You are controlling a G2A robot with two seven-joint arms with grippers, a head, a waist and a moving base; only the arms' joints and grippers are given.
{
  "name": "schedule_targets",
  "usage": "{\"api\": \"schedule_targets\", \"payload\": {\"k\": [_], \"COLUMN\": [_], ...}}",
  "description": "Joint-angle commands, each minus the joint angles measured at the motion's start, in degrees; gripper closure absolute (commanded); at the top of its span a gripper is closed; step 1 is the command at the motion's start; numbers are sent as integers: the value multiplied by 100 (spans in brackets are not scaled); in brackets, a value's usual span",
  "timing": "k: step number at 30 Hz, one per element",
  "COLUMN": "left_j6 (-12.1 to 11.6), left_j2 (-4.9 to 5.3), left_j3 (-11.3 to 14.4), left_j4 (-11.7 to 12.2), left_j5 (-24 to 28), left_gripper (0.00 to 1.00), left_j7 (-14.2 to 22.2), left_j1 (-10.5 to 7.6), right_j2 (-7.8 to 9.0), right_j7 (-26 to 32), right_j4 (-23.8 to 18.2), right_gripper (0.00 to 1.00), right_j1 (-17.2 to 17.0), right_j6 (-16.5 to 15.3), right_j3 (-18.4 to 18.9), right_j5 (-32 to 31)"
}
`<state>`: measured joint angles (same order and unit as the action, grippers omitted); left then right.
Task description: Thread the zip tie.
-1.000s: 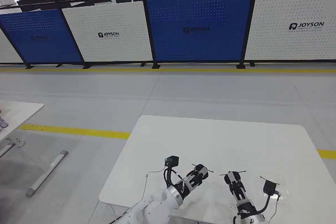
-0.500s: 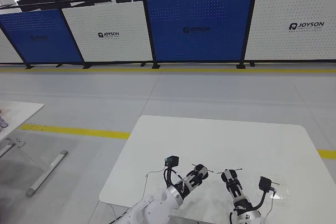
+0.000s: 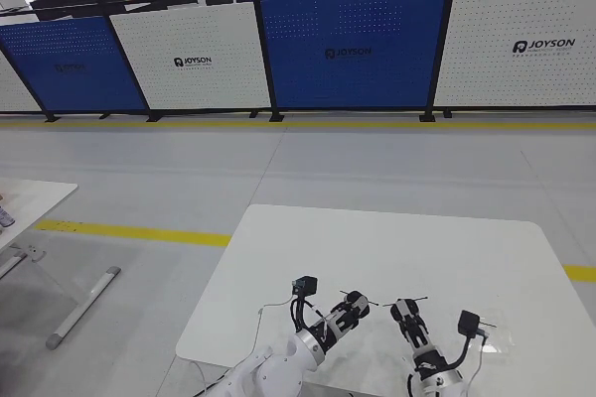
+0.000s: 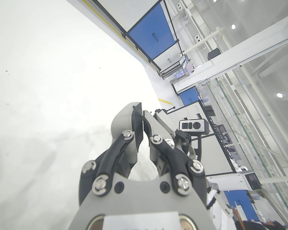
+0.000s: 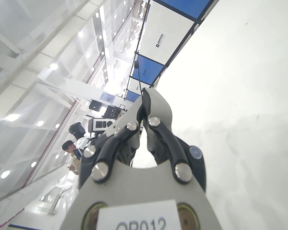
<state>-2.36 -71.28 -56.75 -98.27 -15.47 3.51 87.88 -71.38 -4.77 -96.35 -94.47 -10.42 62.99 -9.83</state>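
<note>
alignment is the step in hand, by the look of it. the right tool has its fingers pressed together on a thin black plastic zip tie, whose strap sticks out past the fingertips and ends in a small head (the strap also runs back down between the fingers). the left tool hangs just beside it, fingers likewise pressed together. a fine dark strand crosses its tip in the top view, probably the tie's tail, though it is too thin to be sure. the next move calls for bringing tail and head tip to tip and in line, with very little sideways error. both tools hang over the white rectangular tabletop close to its near edge. the tabletop runs broad ahead and to both sides, so room lies forward, not backward.
</note>
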Motion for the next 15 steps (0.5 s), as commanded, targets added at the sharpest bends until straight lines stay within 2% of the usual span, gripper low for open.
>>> {"api": "schedule_targets", "payload": {"k": [1,15], "left_j6": [0,0], "left_j2": [0,0], "left_j3": [0,0], "left_j4": [0,0], "left_j5": [0,0], "left_gripper": [100,100], "left_j7": [0,0], "left_j1": [0,0], "right_j2": [-8,-82], "right_j7": [41,128], "right_j4": [12,106], "right_gripper": [100,100], "right_j1": [22,183], "right_j6": [40,197], "right_j3": [1,-68], "right_j5": [14,6]}}
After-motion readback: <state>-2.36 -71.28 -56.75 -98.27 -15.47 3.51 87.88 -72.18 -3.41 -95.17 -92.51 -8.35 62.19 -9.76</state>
